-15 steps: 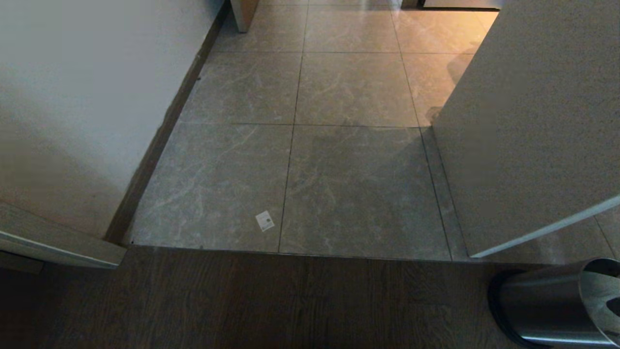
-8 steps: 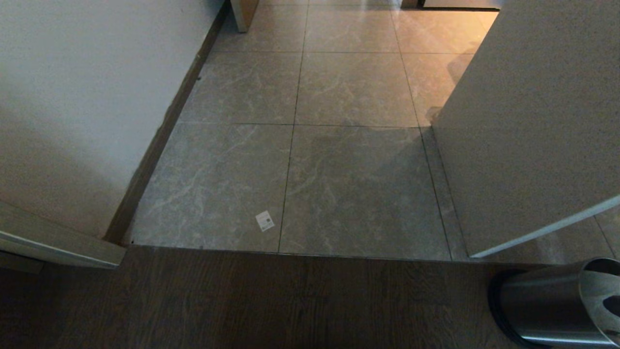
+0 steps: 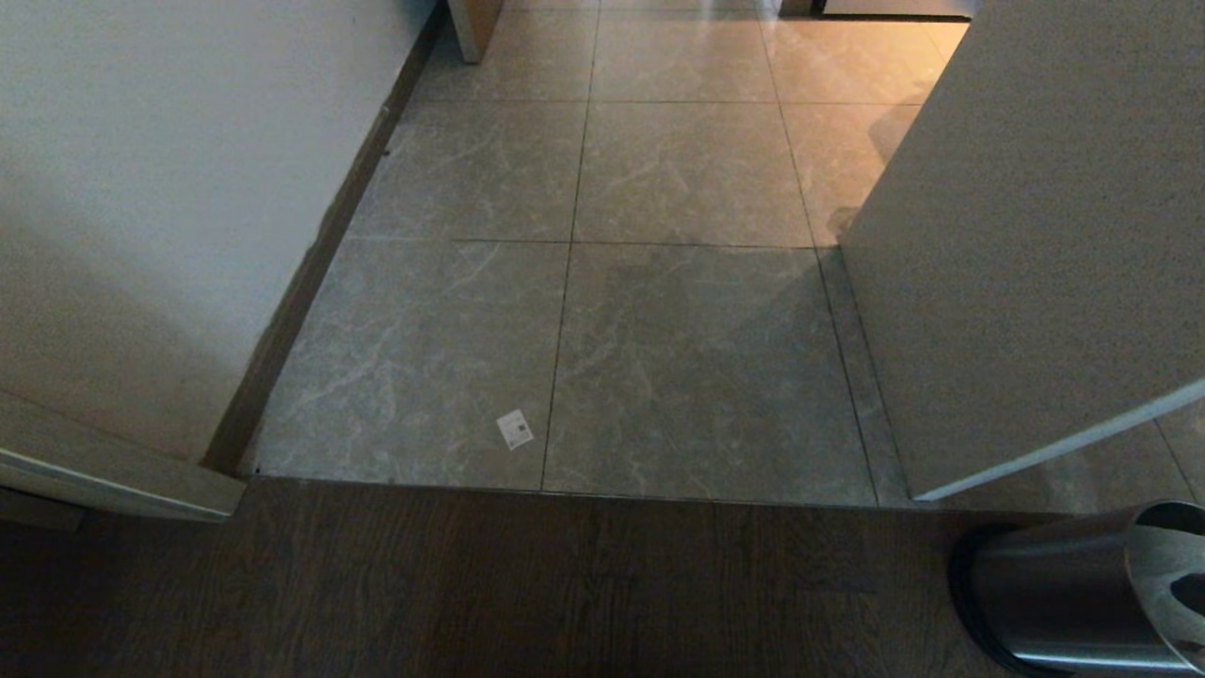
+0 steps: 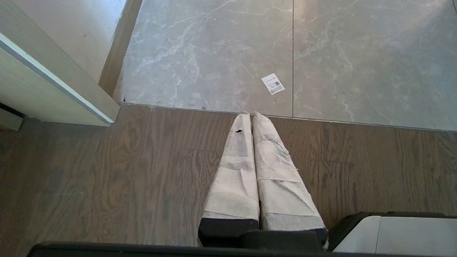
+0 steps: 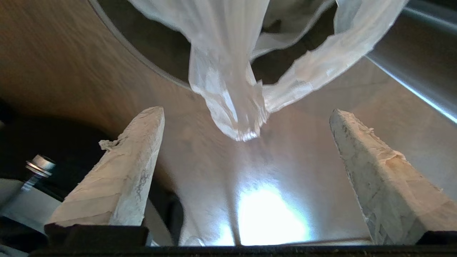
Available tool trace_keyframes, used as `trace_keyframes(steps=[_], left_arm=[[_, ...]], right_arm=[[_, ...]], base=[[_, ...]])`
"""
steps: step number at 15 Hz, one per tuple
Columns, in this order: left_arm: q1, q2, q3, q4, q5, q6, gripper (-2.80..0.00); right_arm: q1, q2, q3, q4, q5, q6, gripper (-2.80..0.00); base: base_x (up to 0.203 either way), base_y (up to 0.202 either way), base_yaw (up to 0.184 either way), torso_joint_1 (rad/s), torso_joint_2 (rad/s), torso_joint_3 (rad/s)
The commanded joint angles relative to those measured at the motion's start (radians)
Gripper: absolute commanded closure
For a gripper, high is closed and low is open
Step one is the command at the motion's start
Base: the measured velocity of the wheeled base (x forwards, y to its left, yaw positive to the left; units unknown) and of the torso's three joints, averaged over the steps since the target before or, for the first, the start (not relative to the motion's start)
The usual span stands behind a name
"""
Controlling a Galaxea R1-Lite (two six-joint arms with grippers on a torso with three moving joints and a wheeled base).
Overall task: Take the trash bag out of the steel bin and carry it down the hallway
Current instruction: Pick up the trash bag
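The right gripper (image 5: 246,117) is spread wide before the trash bag (image 5: 228,92), which hangs at the steel bin (image 5: 421,89); the left gripper (image 4: 250,116) is pressed together.

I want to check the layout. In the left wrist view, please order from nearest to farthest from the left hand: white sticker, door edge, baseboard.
From the left hand:
1. White sticker, on the tile just ahead.
2. Door edge, off to one side.
3. Baseboard, behind the door edge, along the wall.
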Motion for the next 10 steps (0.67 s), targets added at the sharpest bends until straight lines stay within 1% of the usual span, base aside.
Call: trace_keyframes(steps=[1, 2, 4, 5, 8, 10], left_arm=[[0.000, 0.000, 0.000, 0.000, 0.000, 0.000, 0.00], [0.000, 0.000, 0.000, 0.000, 0.000, 0.000, 0.00], [0.000, 0.000, 0.000, 0.000, 0.000, 0.000, 0.00], [0.000, 0.000, 0.000, 0.000, 0.000, -0.001, 0.00], [0.000, 0.000, 0.000, 0.000, 0.000, 0.000, 0.00], [0.000, 0.000, 0.000, 0.000, 0.000, 0.000, 0.00]], right_arm=[[0.000, 0.009, 0.002, 0.001, 0.039, 0.017, -2.80], [0.000, 0.010, 0.007, 0.003, 0.070, 0.018, -2.80], [-0.001, 0.017, 0.014, 0.004, 0.164, 0.019, -2.80], [-0.003, 0.024, 0.015, 0.006, 0.197, 0.021, -2.80], [-0.006, 0.035, 0.011, -0.001, 0.203, 0.060, -2.80], [-0.018, 0.043, 0.000, -0.003, 0.202, 0.064, -2.80]], base=[[0.000, 0.000, 0.000, 0.000, 0.00, 0.000], [0.000, 0.000, 0.000, 0.000, 0.00, 0.000], [0.000, 0.000, 0.000, 0.000, 0.00, 0.000], [0.000, 0.000, 0.000, 0.000, 0.00, 0.000], [0.000, 0.000, 0.000, 0.000, 0.00, 0.000], [0.000, 0.000, 0.000, 0.000, 0.00, 0.000]])
